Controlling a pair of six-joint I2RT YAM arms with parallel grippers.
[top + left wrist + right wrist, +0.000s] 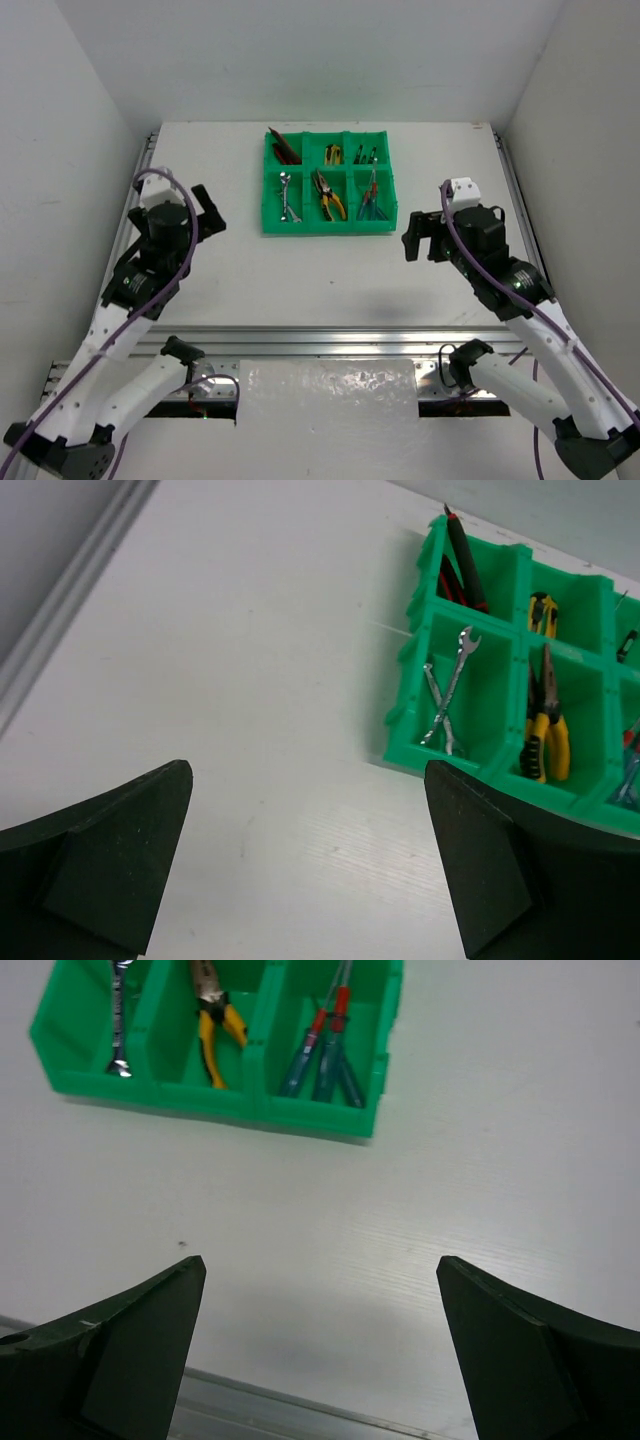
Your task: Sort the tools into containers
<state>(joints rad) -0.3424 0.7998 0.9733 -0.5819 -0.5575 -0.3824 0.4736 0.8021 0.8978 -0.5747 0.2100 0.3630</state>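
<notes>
Top external view: all tools are seen inside the green tray point(325, 229) at the far middle of the tabletop point(300, 285). None is seen outside it, so sorting is judged finished. Wrenches point(286, 196) and yellow-handled pliers point(327, 195) lie lengthwise near-to-far, with the pliers' handles nearest the arms. Left gripper point(208, 212) and right gripper point(420, 237) are held spread and empty.
</notes>
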